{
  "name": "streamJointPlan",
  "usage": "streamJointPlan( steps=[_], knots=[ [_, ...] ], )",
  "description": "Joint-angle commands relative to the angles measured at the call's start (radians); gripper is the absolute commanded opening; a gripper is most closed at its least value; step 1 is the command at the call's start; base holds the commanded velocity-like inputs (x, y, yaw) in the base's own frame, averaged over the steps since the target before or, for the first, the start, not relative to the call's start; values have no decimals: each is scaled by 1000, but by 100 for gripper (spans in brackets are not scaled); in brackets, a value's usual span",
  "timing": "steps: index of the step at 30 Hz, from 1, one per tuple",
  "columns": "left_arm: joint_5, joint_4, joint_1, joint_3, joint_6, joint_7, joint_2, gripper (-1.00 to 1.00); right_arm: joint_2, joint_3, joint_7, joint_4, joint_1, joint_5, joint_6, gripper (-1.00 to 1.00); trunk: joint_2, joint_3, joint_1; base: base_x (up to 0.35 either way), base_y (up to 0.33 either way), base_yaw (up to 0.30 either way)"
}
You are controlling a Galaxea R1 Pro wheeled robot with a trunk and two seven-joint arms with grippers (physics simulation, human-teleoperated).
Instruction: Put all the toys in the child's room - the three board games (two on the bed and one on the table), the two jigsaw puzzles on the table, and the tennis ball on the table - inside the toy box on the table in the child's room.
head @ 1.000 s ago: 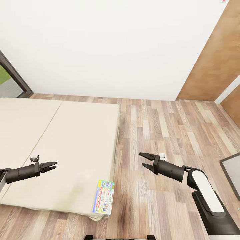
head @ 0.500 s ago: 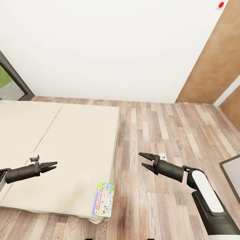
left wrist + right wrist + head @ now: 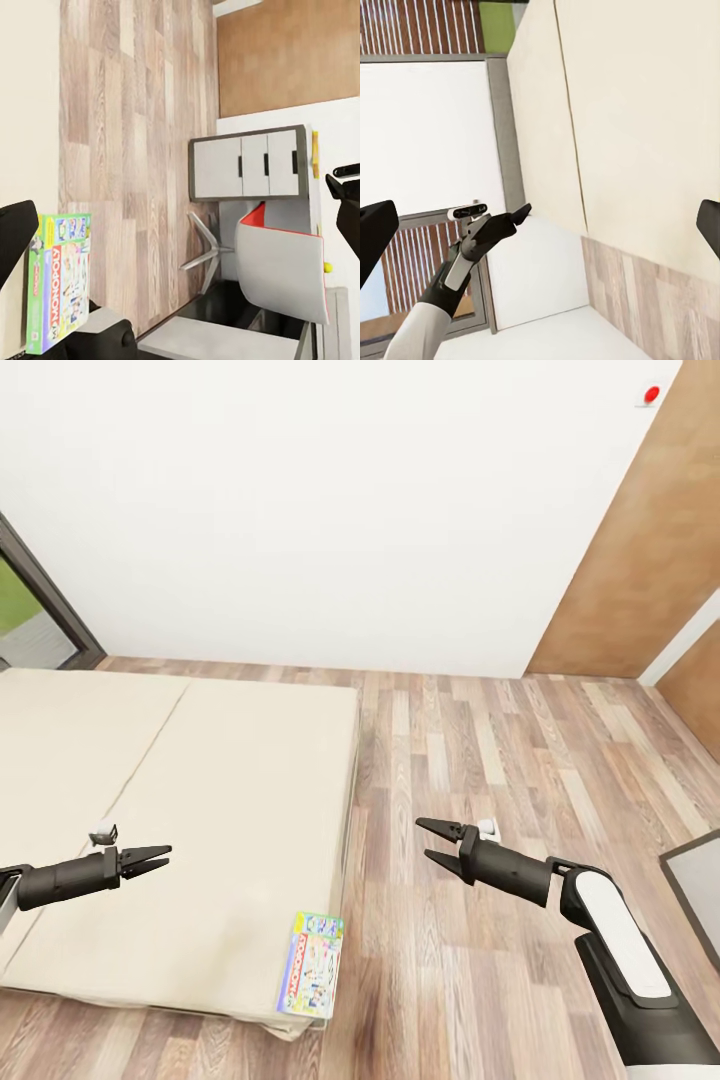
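beige smooth bed [image 3: 200,780], flat glossy monopoly box [image 3: 311,965] at its corner, both arms' fingers apart, empty

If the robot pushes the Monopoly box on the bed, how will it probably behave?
The Monopoly box looks flat and stiff, so it should slide, not roll. It lies at the bed corner by the edge, so an outward push could tip it onto the floor.

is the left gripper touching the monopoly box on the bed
Apart. In the head view the left gripper, empty, hangs over the bed, and bare mattress shows between it and the Monopoly box lying at the bed's near corner.
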Motion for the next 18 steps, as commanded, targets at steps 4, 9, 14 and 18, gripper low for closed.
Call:
streamJointPlan(
  steps=[4,9,14,18],
  knots=[
    [-10,0,-1,5,11,-8,-1,100,1,0,-2,0,0,-2,4,100,-2,5,1,0,0,0],
    [-11,0,-1,5,11,-8,-1,100,1,-1,-2,0,0,-2,4,100,-2,13,1,0,0,0],
    [-10,0,-1,5,11,-8,-1,100,1,0,-2,0,0,-2,4,100,-2,22,1,0,0,0],
    [-11,0,-1,5,11,-8,-1,100,1,-1,-2,0,0,-2,4,100,-2,28,1,0,0,0]
  ],
)
